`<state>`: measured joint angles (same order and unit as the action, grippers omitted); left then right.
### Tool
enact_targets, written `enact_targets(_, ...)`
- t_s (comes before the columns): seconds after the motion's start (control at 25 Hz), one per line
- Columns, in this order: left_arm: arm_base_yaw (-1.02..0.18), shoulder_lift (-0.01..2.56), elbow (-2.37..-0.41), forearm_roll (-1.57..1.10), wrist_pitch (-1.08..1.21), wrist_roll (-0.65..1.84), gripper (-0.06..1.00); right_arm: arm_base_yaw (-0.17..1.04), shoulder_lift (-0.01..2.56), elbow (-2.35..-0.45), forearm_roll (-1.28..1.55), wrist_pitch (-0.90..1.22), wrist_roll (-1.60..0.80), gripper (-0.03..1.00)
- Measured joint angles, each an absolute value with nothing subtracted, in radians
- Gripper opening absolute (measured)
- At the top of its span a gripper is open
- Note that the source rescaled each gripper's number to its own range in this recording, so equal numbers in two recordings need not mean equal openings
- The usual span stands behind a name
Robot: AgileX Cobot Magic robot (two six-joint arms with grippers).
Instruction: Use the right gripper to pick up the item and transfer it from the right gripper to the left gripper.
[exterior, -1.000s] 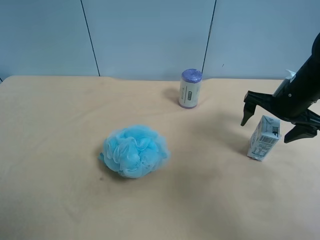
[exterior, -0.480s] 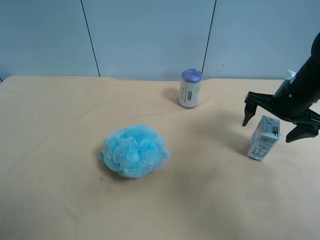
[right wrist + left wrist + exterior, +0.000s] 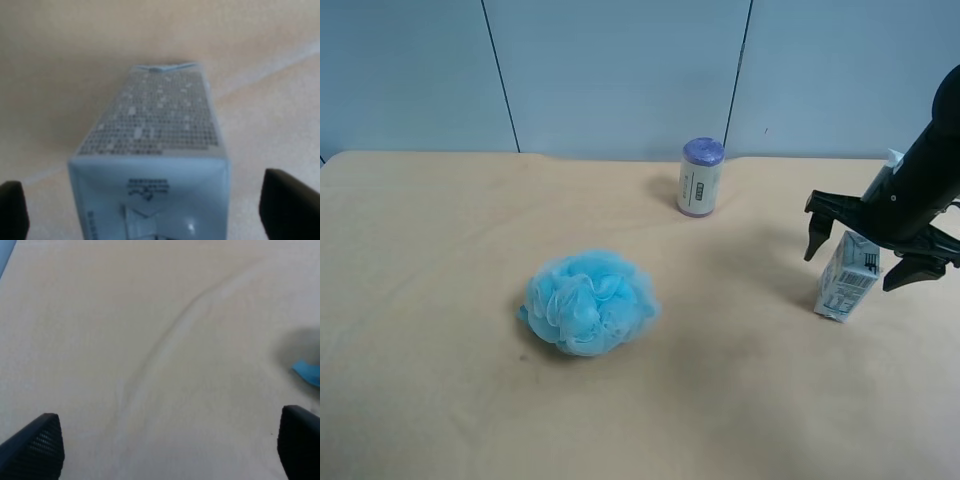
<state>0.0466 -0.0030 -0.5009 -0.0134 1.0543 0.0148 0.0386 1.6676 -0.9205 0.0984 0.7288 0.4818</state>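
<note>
Inside the spread right claw (image 3: pixel 150 212) stands the carton (image 3: pixel 155 125), untouched.

carton (image 3: pixel 150 150) print blurred (right wrist view); blue sponge (image 3: pixel 307 372) mostly cut off (left wrist view)

This looks like a robotics lab bench set up for trials. The wall (image 3: pixel 620 70) behind is plain blue-grey panelling split by thin dark seams (image 3: pixel 500 75), the sort that screens off a rig. The desk (image 3: pixel 420 400) is covered in a beige cloth, faintly creased (image 3: pixel 165 345), and a black robot arm (image 3: pixel 925 175) reaches over one end of it. A few unrelated household things stand on it, well apart from one another: a fluffy blue bath pouf (image 3: pixel 588 302), a small printed carton (image 3: pixel 847 277) and a white canister (image 3: pixel 700 177) with a purple lid.
</note>
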Motion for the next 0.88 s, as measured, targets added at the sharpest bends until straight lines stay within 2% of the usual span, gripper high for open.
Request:
enact_targets(0.28, 0.047, -0.003, -0.501, -0.013, 1.054, 0.016, 0.87, 0.039, 1.668, -0.921, 0.098, 0.726, 0.478, 0.75)
enact_targets(0.56, 0.047, -0.003, -0.501, -0.013, 1.054, 0.016, 0.87, 0.039, 1.673, -0.921, 0.094, 0.726, 0.478, 0.47)
enact_targets(0.76, 0.047, -0.003, -0.501, -0.013, 1.054, 0.015, 0.87, 0.039, 1.689, -0.921, 0.094, 0.726, 0.478, 0.39)
enact_targets(0.88, 0.047, -0.003, -0.501, -0.013, 1.054, 0.015, 0.87, 0.039, 1.689, -0.921, 0.093, 0.725, 0.478, 0.24)
